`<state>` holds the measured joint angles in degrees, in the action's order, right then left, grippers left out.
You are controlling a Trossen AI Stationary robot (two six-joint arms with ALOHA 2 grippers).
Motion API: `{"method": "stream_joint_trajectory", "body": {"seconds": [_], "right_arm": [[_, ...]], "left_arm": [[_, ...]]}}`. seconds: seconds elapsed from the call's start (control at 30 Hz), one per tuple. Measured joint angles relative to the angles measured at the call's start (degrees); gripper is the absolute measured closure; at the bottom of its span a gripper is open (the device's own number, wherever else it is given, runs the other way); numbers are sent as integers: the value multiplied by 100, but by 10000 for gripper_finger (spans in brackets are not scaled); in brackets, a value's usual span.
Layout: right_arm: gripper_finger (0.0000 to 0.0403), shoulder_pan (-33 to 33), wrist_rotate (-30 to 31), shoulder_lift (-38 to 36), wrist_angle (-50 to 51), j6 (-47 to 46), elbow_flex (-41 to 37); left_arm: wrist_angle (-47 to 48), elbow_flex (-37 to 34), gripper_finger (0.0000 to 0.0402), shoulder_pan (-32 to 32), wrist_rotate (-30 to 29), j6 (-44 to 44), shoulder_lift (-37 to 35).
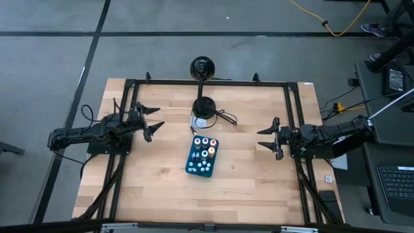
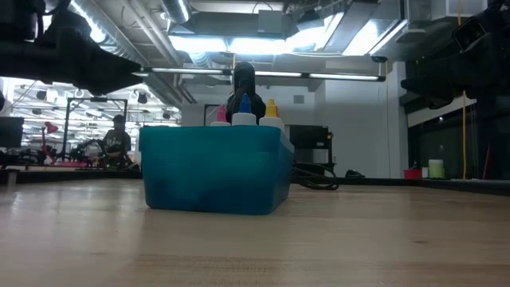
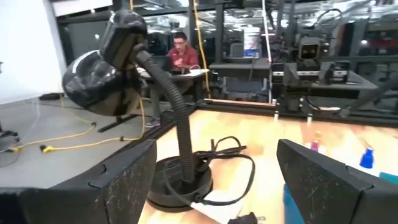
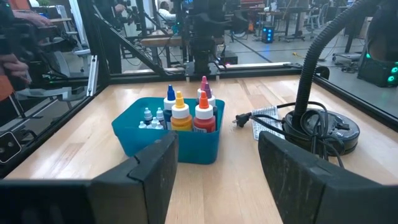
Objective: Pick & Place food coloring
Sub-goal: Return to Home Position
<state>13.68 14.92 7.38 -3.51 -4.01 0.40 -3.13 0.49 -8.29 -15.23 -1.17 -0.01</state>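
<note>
**Bottles Binned, Arms Heading Home**

Nearest, bare boards of the table (image 1: 259, 188). Next, around the middle, the teal bin (image 2: 211, 175), with the food coloring bottles (image 4: 180, 115) upright inside and the taller caps poking above the rim. No bottle spotted loose on the wood, so picking judged done.

About level with the bin's far end and well apart from it, the left gripper (image 1: 160, 116) out at the left side and the right gripper (image 1: 260, 138) at the right. The left with fingers spread wide, the right with fingers partly open, nothing between them.

Farther on, the black gooseneck lamp (image 1: 202, 67), its base and looped cord just beyond the bin. Past the far edge, workbenches and a seated person.

For a clean return:
- Draw each arm back toward its own side, away from the centre.
- Leave fingers parted, with nothing to carry.
- Steer the left arm clear of the lamp's neck and cord, close ahead in the left wrist view.
- Avoid any sweep across the bin, probably light enough to slide or tip if nudged.
- Move slowly, settle, stop.
</note>
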Motion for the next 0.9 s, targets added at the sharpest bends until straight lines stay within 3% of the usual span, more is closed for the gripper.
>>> {"method": "stream_joint_trajectory", "body": {"seconds": [0.17, 0.9], "right_arm": [[179, 1, 0, 0, 0, 0, 1], [179, 1, 0, 0, 0, 0, 0]], "left_arm": [[37, 0, 74, 1, 276, 24, 48], [38, 0, 75, 0, 272, 37, 52]]}}
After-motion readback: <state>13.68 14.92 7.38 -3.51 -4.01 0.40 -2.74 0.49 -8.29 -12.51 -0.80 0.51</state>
